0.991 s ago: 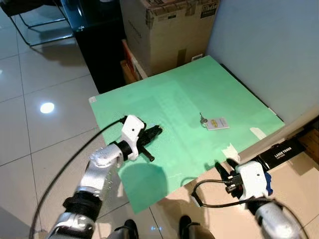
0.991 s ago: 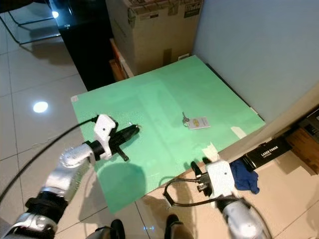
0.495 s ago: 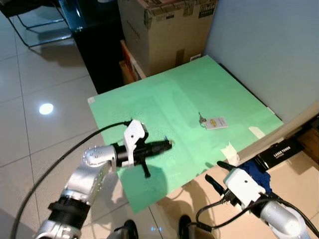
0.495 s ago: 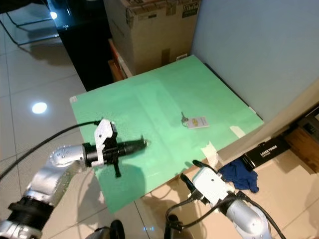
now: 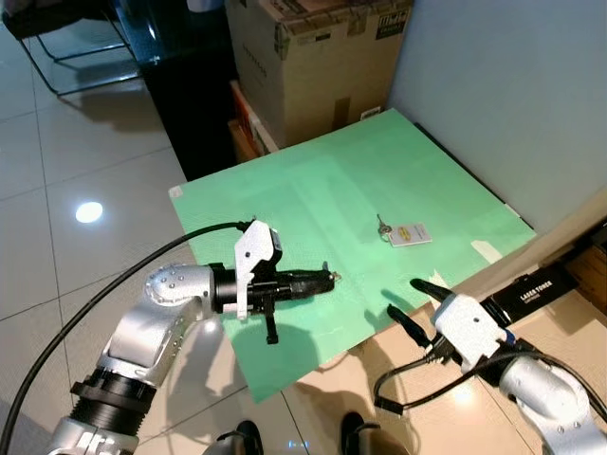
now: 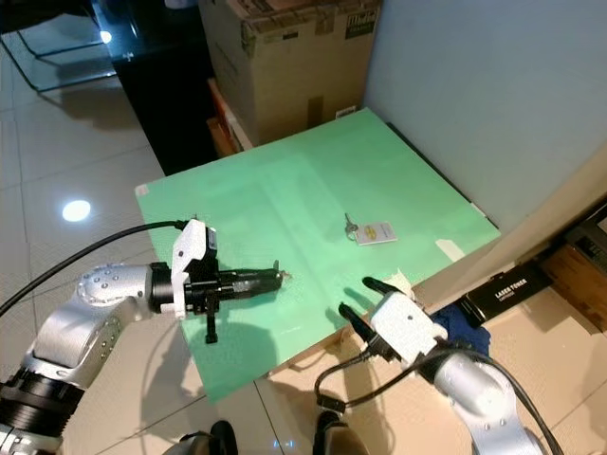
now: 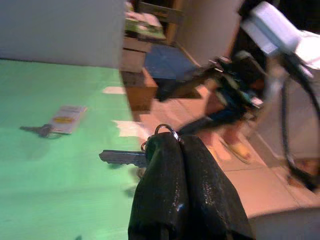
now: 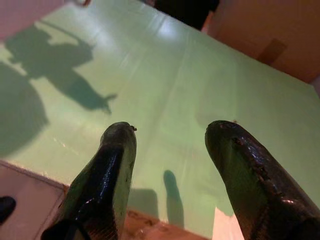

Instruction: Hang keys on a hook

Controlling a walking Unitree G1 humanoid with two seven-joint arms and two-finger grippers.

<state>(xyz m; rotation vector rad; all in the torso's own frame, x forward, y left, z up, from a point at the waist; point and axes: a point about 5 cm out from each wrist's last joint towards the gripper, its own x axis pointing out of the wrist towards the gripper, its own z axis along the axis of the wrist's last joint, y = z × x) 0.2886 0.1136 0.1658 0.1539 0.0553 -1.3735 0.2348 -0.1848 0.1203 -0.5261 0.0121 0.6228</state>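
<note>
Left claw point(image 7: 170, 145) pinching 1 key point(image 7: 122, 157) over green mat point(image 5: 332, 190)
Right claw point(image 5: 413, 299) spread; tagged keys point(image 5: 403, 232) on mat — black box point(image 5: 536, 289) reads "LASER TONER".

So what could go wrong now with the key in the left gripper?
The left gripper pinches its key only at the ring end, so it may swing or slip. The open right gripper reaches toward the held key and could knock it loose.
</note>
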